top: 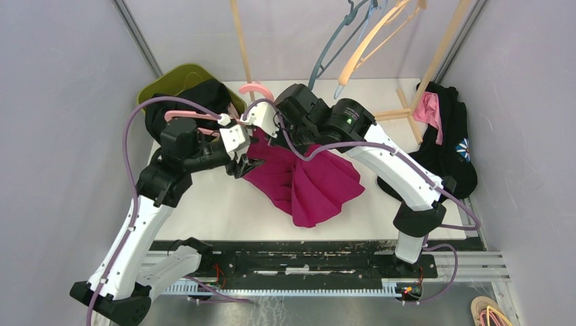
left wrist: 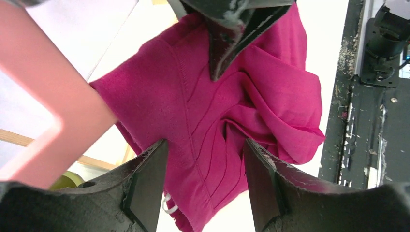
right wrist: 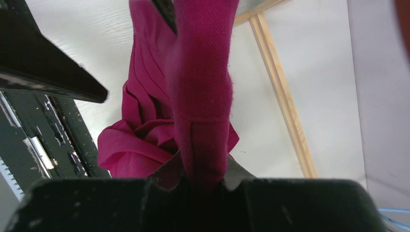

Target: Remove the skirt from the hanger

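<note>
The magenta pleated skirt lies partly bunched on the white table, its top edge lifted at the left. My right gripper is shut on the skirt's waistband, which runs down into the jaws. The pink hanger lies behind the left arm, its hook near the right wrist; it shows blurred in the left wrist view. My left gripper is open, its fingers either side of the hanging skirt and not closed on it.
A black garment and a green bin sit at the back left. A pile of black and pink clothes lies at the right. A wooden rack with hanging hangers stands at the back. A black rail runs along the near edge.
</note>
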